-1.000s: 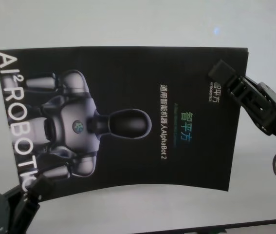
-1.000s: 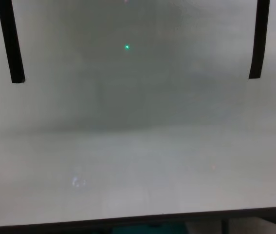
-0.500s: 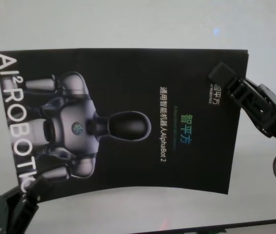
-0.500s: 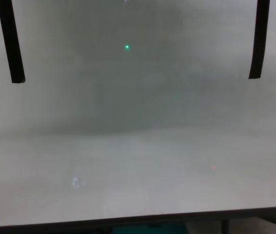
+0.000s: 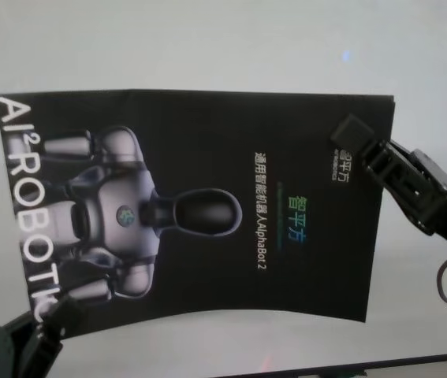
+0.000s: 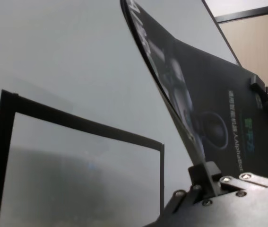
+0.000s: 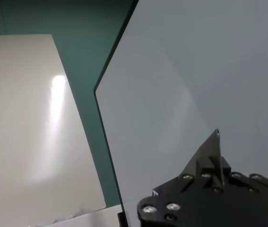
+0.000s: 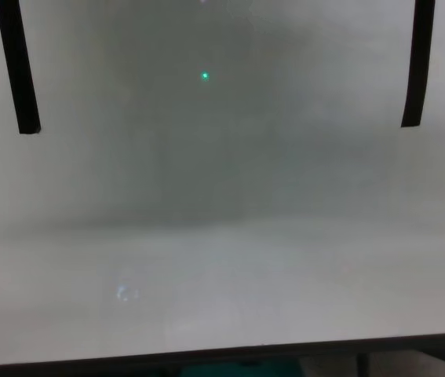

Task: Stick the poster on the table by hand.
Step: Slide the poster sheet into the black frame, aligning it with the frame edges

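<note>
White-grey table carried 3 black tape strips. Poster hung sagging above it, probably for alignment. Left gripper pinched its near-left corner; right gripper clamped its far-right edge.

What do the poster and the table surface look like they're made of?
The poster looks like thin glossy coated paper or film: it bows between the left gripper and right gripper and shows a soft sheen. The table looks like a smooth, matte-to-satin white-grey laminate or painted board, flat with only faint reflections; which one I cannot tell.
</note>
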